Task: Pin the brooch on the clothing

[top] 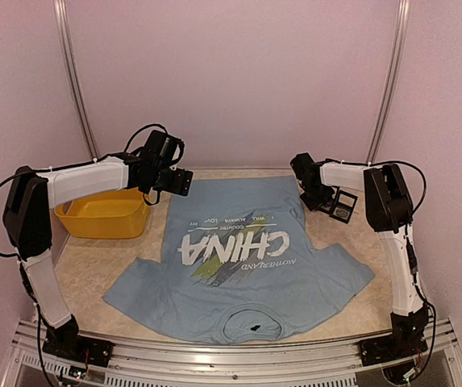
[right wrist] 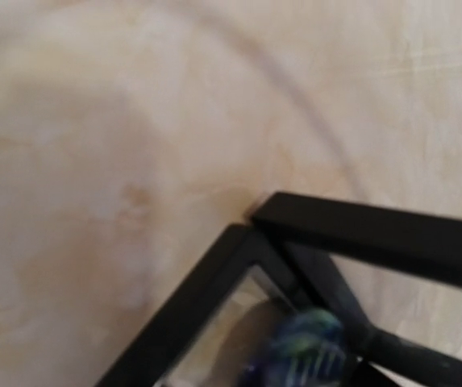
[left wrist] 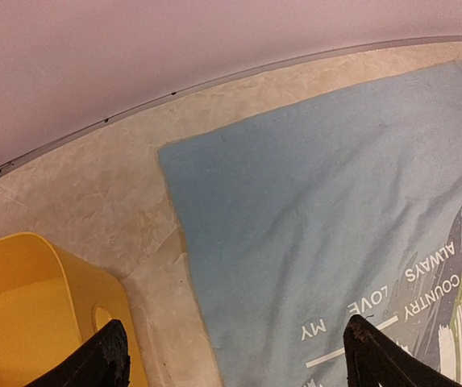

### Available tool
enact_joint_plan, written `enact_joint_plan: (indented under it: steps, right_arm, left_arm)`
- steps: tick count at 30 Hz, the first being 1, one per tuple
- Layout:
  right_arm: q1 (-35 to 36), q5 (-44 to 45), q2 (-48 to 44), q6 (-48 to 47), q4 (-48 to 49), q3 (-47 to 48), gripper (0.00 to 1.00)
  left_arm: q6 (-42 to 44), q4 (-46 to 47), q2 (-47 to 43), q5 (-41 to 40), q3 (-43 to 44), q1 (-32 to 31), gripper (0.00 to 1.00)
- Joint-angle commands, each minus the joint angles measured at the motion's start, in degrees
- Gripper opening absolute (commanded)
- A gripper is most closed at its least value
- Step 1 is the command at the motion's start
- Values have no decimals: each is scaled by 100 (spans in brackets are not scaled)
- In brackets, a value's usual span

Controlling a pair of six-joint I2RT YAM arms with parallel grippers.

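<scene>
**Right arm at the case, shirt lying flat and waiting**

Hard up against the left wrist lens, two dark fingertips (left wrist: pixel 106 359) frame the bottom of the view, set far apart. The left pincer (left wrist: pixel 239 359) gapes wide and carries nothing. Below it is the far-left hem corner of the light blue T-shirt (top: pixel 239 266), with the yellow tub (top: pixel 101 214) just beside it on the counter (top: pixel 85 270).

Over on the other side, the right pincer (top: pixel 315 196) sits at the shirt's far-right hem corner. A black-framed case (top: pixel 343 205) lies just beyond it on bare counter. Its wrist view catches a corner of that case and a blue-green smear at the bottom edge. I take that for the brooch (right wrist: pixel 303 347), but it's too blurred to say whether it rests in the case or is being held. No fingers show there, so wide or narrow, I cannot tell.

Now the geometry. The shirt lies flat, long axis running near to far, collar at the near edge, the CHINA lettering across the chest. From the right pincer, that chest lies to its left and back toward the bases. The right arm is plainly nearer the case. The left is nearer the cloth and looks well placed to steady it.
</scene>
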Motion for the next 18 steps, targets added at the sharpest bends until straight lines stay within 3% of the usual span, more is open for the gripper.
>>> enact_joint_plan:
  steps: [1, 11, 18]
  right_arm:
    - [70, 63, 191, -145, 29, 94, 29]
    - [82, 821, 253, -444, 224, 1, 24]
    - [85, 815, 270, -581, 382, -150, 28]
  left_arm:
    - [-11, -69, 94, 101, 9, -23, 88]
    - [46, -65, 134, 120, 79, 6, 87]
    - [16, -91, 132, 229, 38, 69, 88]
